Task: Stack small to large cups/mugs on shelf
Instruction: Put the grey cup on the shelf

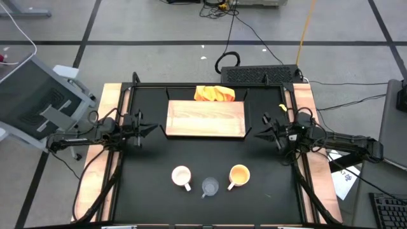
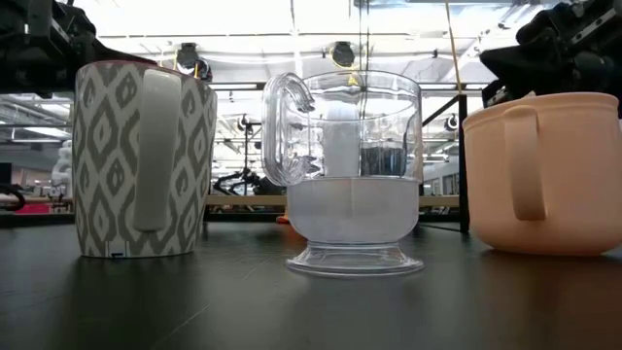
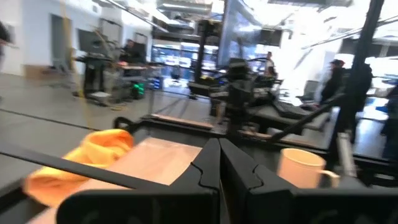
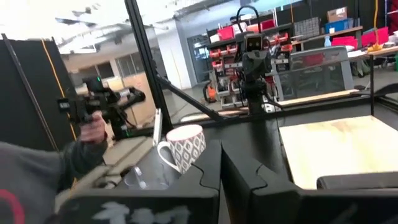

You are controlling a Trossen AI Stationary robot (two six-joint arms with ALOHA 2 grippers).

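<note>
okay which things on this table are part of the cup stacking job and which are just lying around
Part of the job:
white mug
clear glass cup
orange-yellow mug
wooden shelf board

Lying about:
orange-yellow cloth, behind the board

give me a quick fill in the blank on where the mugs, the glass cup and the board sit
In the high view, the clear glass cup stands between the white patterned mug and the ____ mug.
The wooden board carries ____ cups.
The orange-yellow cloth lies at the board's ____ edge.
Both grippers, left and right, have their fingers ____.

Missing words: orange-yellow; no; far; shut
</note>
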